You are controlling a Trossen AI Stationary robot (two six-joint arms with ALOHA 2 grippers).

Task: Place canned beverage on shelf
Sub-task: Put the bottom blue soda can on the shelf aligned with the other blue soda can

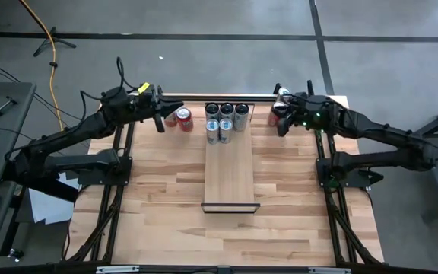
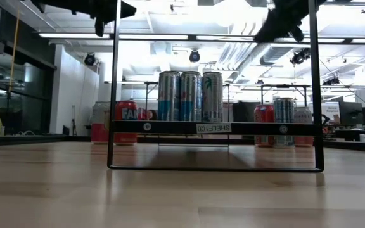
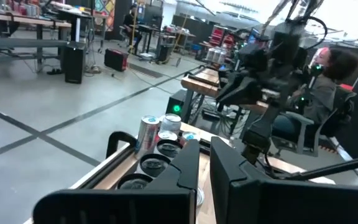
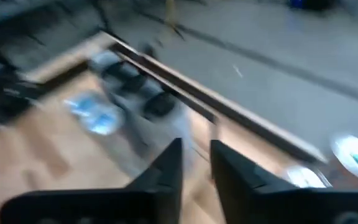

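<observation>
Shelf (image 1: 230, 171) at table (image 1: 158, 221) centre, five cans (image 1: 226, 119) at its far end; low view shows me only three. Left gripper (image 1: 159, 122) pressed together; right gripper (image 1: 280, 125) slightly open.

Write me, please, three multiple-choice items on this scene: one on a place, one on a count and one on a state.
1. Where on the shelf do the cans stand?
A. at the end far from the low camera
B. in the middle
C. at the end nearest the low camera

2. How many cans are on the shelf?
A. two
B. five
C. eight

3. How do the cans on the shelf stand?
A. on their sides
B. stacked in two layers
C. upright

Answers:
1 A: the high view shows them grouped at the far end, with the rest of the plank bare.
2 B: from above there is a row of three and a row of two.
3 C: the low view shows them standing on their bases.
</observation>
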